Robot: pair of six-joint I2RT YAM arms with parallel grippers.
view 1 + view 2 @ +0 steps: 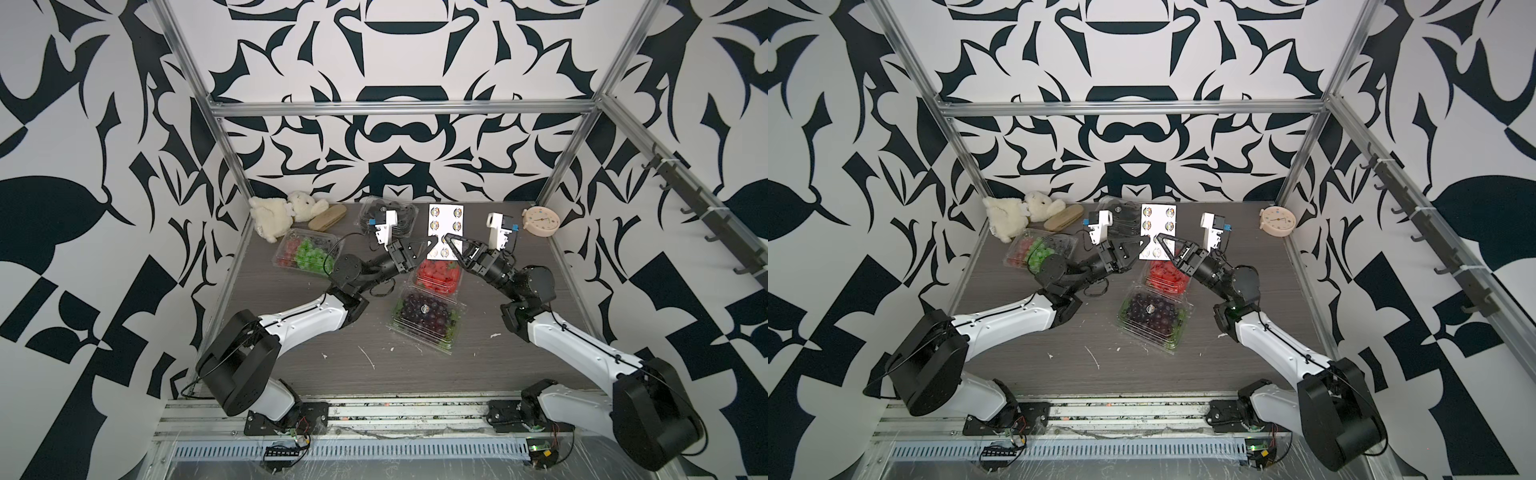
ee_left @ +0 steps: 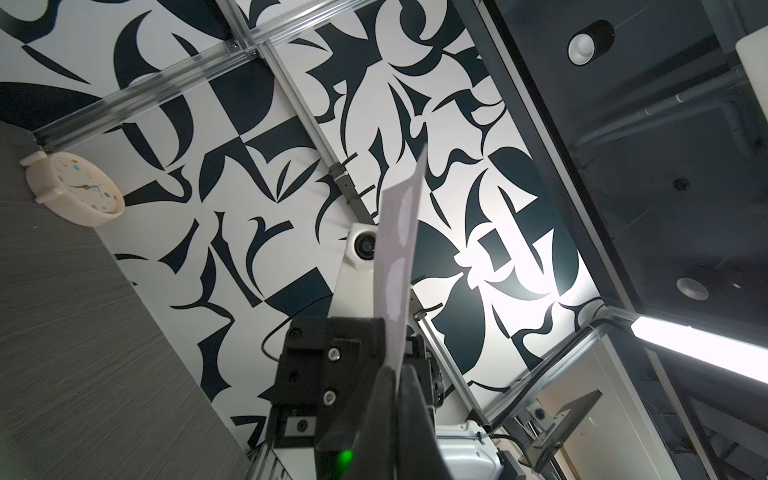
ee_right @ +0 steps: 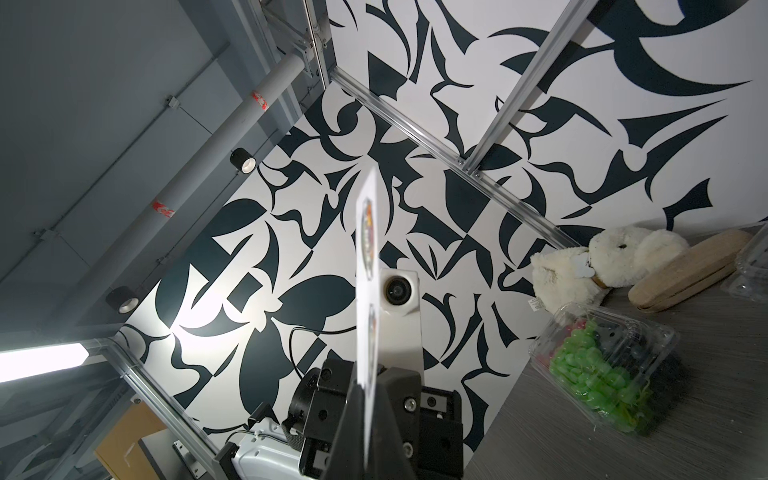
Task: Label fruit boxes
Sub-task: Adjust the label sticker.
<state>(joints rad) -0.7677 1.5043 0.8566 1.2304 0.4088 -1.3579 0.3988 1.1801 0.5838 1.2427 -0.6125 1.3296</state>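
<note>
Both angled inward, left pincer (image 1: 430, 241), right pincer (image 1: 446, 238) on sticker sheet (image 1: 446, 220)

Top views overlook table (image 1: 415, 374) — wrist views face upward.

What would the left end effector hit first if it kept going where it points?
Probably the right end effector, facing the left end effector across the sticker sheet both grip; depth is unclear.
</note>
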